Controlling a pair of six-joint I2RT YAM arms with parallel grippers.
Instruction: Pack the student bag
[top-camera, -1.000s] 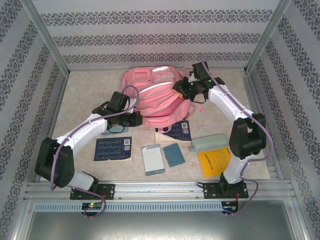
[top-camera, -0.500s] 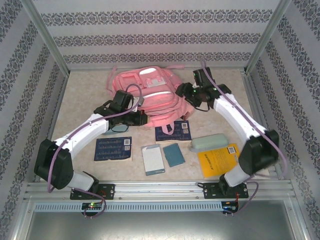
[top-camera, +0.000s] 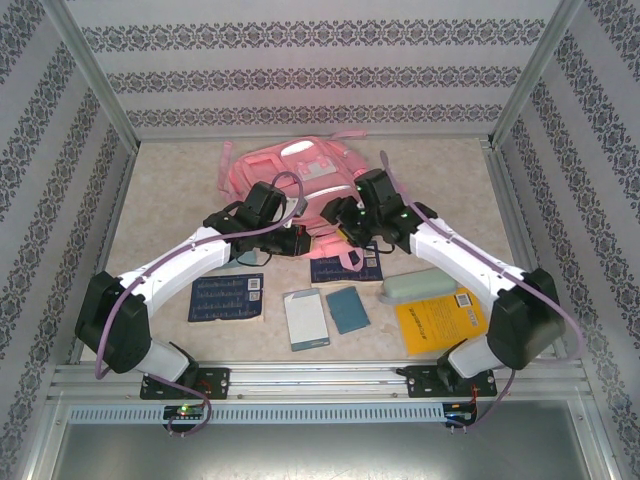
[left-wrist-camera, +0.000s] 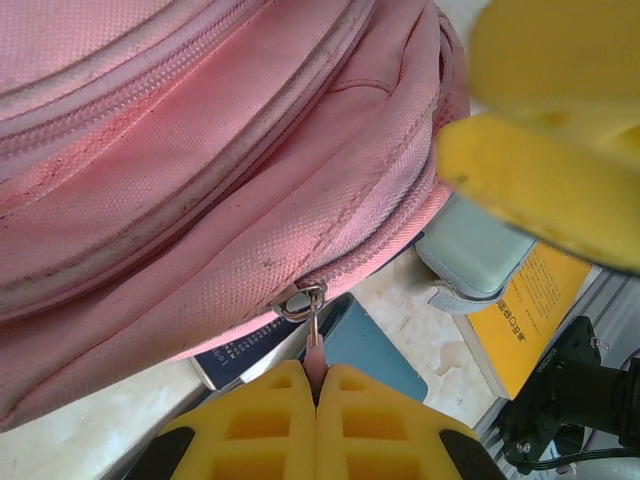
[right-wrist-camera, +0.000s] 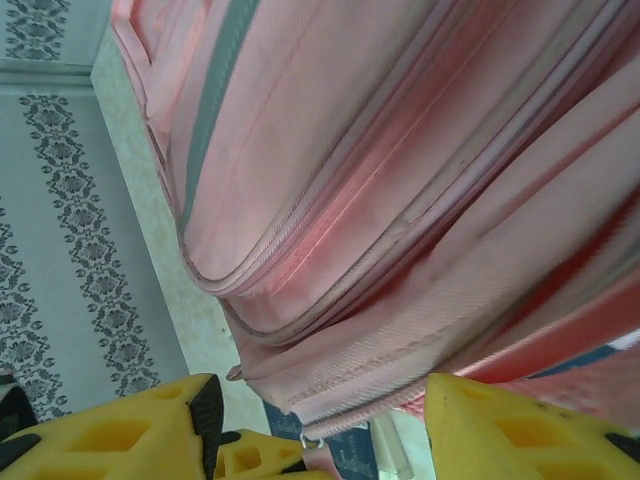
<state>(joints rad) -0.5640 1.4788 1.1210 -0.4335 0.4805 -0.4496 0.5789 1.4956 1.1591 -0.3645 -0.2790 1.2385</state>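
Yellow paperback (top-camera: 437, 322) and dark blue printed booklet (top-camera: 227, 297) wait along the bench's near edge. Beyond them the left gripper (left-wrist-camera: 315, 372) is clamped on the small pink zip pull (left-wrist-camera: 314, 345) of the large pink fabric student bag (top-camera: 265, 165), lying toward the far edge; the right gripper (right-wrist-camera: 318, 405) stands open at its seam, holding nothing. Unzipping looks the step in hand — next, a steady draw along the track.
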